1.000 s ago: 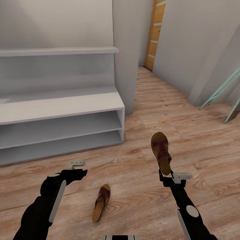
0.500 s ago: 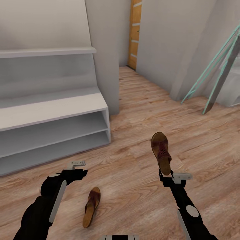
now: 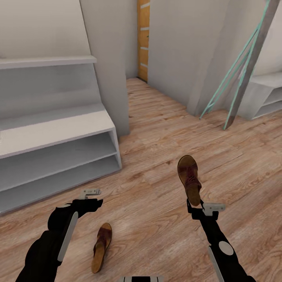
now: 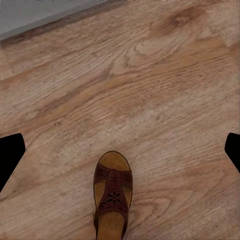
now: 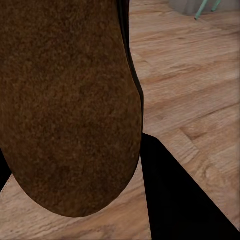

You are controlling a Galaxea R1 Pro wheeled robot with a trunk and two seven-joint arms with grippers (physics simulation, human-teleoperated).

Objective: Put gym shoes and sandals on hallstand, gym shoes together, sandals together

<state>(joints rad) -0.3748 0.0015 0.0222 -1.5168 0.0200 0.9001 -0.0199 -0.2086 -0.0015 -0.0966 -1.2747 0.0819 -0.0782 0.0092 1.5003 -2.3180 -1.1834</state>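
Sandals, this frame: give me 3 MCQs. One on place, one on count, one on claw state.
1. Where is the loose sandal?
A. on the hallstand's top
B. on the corridor floor by the left arm
C. in the lower tier

2. How many sandals are visible in the head view?
A. one
B. two
C. four

3. What is the state of the right claw?
A. open and empty
B. shut on a sneaker
C. shut on a sandal

Answers:
1 B: it lies flat on the corridor floor, and the hallstand carries no shoes.
2 B: one on the floor, one held sandal raised above it.
3 C: the sandal stands up out of the right claw, its sole close to the right wrist camera.
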